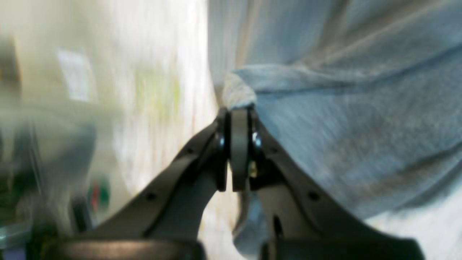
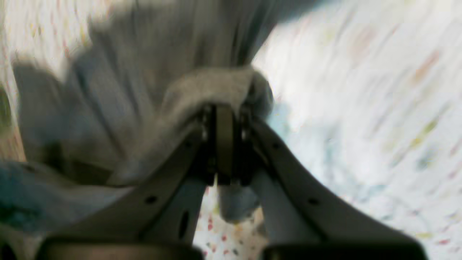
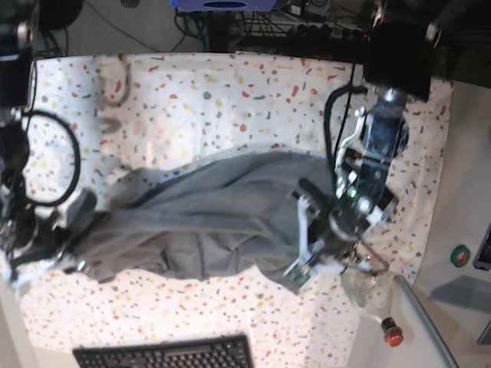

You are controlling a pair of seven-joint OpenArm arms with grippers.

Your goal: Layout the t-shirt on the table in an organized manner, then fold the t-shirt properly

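Note:
The heather-grey t-shirt (image 3: 207,215) hangs stretched and creased between both arms across the middle of the speckled table (image 3: 230,92). In the base view my left gripper (image 3: 298,273) holds the shirt's right end near the front edge, and my right gripper (image 3: 77,259) holds its left end. The left wrist view shows my left gripper (image 1: 238,110) shut on a bunched edge of the t-shirt (image 1: 361,126). In the right wrist view my right gripper (image 2: 223,108) is shut on a thick fold of the t-shirt (image 2: 144,72), above the table (image 2: 361,108). Both wrist views are blurred.
A black keyboard (image 3: 165,353) lies at the front edge. A clear bottle with a red cap (image 3: 391,335) sits at the front right corner. Black cables (image 3: 54,157) loop over the table's left side. A plain grey surface (image 3: 468,215) borders the right.

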